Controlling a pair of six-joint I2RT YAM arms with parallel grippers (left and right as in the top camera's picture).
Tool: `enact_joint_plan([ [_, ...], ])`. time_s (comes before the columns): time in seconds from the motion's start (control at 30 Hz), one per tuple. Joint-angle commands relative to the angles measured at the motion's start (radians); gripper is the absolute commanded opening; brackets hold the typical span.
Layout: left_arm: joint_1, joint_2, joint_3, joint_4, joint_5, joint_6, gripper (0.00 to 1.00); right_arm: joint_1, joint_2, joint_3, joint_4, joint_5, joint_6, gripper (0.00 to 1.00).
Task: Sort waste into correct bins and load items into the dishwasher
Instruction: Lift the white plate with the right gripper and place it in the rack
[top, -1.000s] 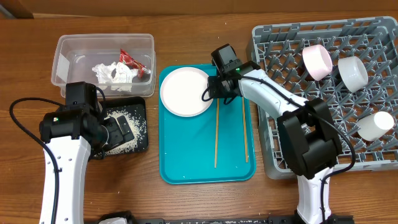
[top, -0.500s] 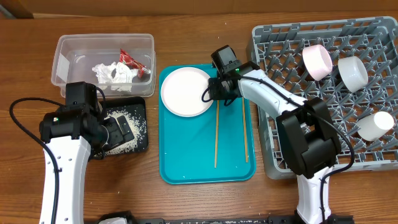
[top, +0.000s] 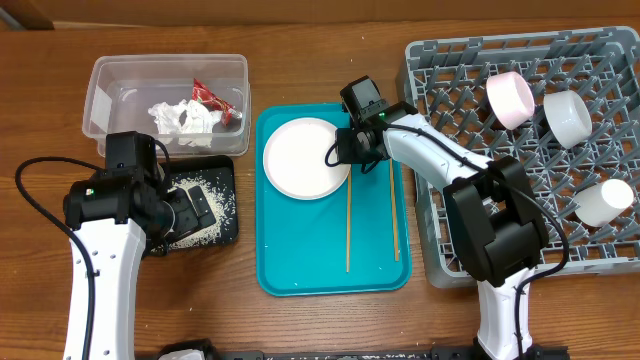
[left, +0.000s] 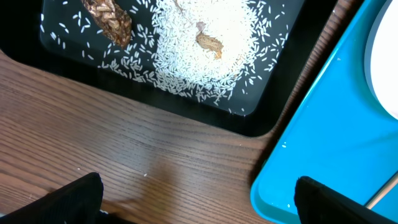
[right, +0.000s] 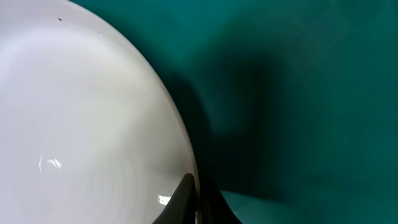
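Pinched narrow, the right gripper (top: 350, 150) sits on the right rim of the plate (top: 305, 158). The wrist view shows its dark tips closing on that white edge, so it looks like a firm hold. The left gripper (left: 199, 202) hangs over the black tray (top: 228, 236), fingers spread wide and carrying nothing.

Now the big picture. At far right is the dish rack (top: 440, 80), already holding a pink bowl (top: 510, 98), a white bowl (top: 567, 115) and a cup (top: 603, 203) on its side. In the centre is the teal tray (top: 310, 250), with the plate lying at its far end. At far left is the clear tub (top: 95, 100), and the black tray lies just near of it.

Down to the small stuff. Two chopsticks (top: 348, 225) lie lengthwise on the teal tray, right of the plate. The red wrapper (top: 208, 96) and the tissue (top: 185, 118) are in the tub. The rice (left: 186, 68) is heaped on the black tray, with a brown scrap (left: 209, 42) on top of it.

The verdict is that the waste looks sorted and most of the crockery is racked. What's left is the plate, now in hand, and then both chopsticks.
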Motion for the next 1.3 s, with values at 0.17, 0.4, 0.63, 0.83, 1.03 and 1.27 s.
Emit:
enact_joint_plan([
  [0.17,0.006,0.005,0.008,0.001,0.008,-0.01,1.0,-0.035,-0.034,0.106,-0.117,0.044,-0.003,0.04],
  [0.4,0.006,0.005,0.008,0.001,0.008,-0.01,1.0,-0.091,-0.2,0.278,-0.261,0.327,-0.008,0.04],
  [0.63,0.006,0.005,0.008,0.001,0.008,-0.01,1.0,-0.155,-0.336,0.3,-0.236,0.872,-0.014,0.04],
  [0.83,0.006,0.005,0.008,0.001,0.008,-0.01,1.0,-0.224,-0.326,0.275,-0.236,1.259,-0.009,0.04],
  [1.03,0.006,0.005,0.008,0.001,0.008,-0.01,1.0,-0.286,-0.324,0.182,-0.224,1.219,0.051,0.04],
  [1.27,0.006,0.005,0.008,0.001,0.008,-0.01,1.0,-0.29,-0.323,0.06,-0.171,1.091,0.077,0.04],
])
